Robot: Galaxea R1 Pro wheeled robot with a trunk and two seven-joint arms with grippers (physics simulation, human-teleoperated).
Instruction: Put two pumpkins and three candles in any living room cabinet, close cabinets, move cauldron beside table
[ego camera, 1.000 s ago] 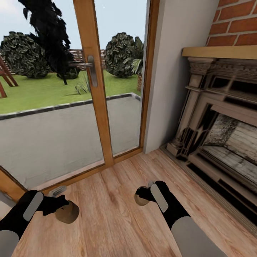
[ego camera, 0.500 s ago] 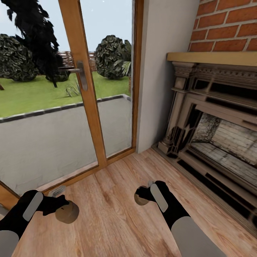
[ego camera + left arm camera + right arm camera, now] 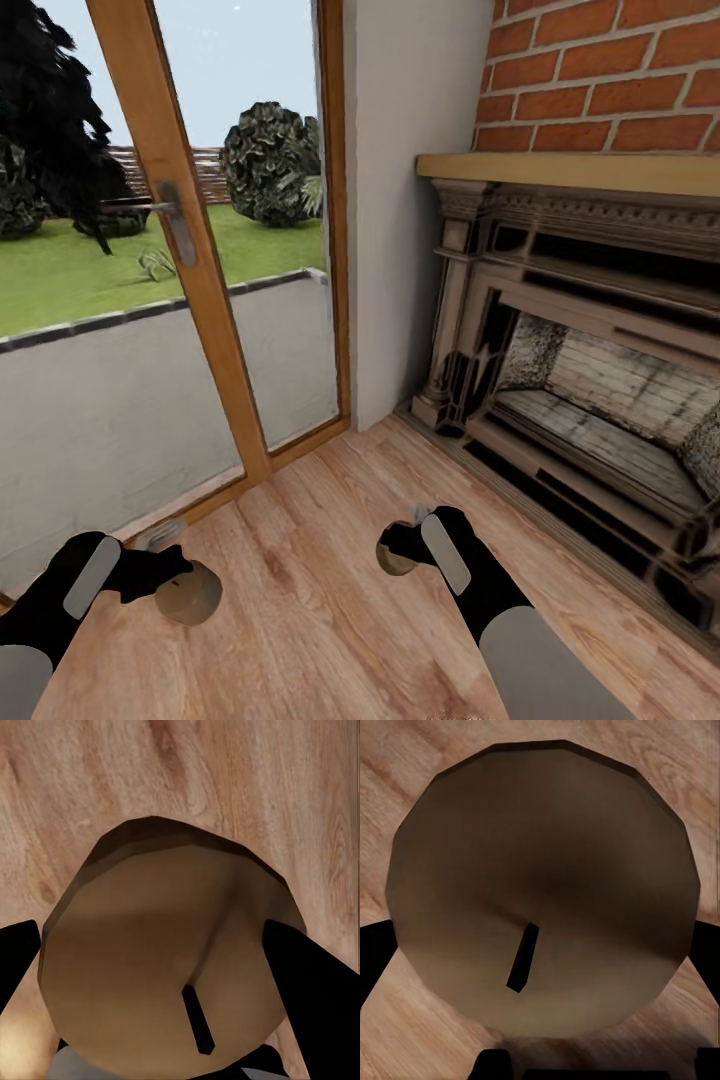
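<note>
Transit step, candles in hand. Left gripper, lower left of frame: jaws clenched on a candle. Right gripper, lower centre: jaws clenched on a second candle. Fireplace at right. Next: locate the cabinet.

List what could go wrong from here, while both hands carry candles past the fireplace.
1. The right hand and its candle hang near the fireplace surround; a tight turn could knock it.
2. The left hand pinches its candle by the sides only; a jolt might drop it on the wood floor.
</note>
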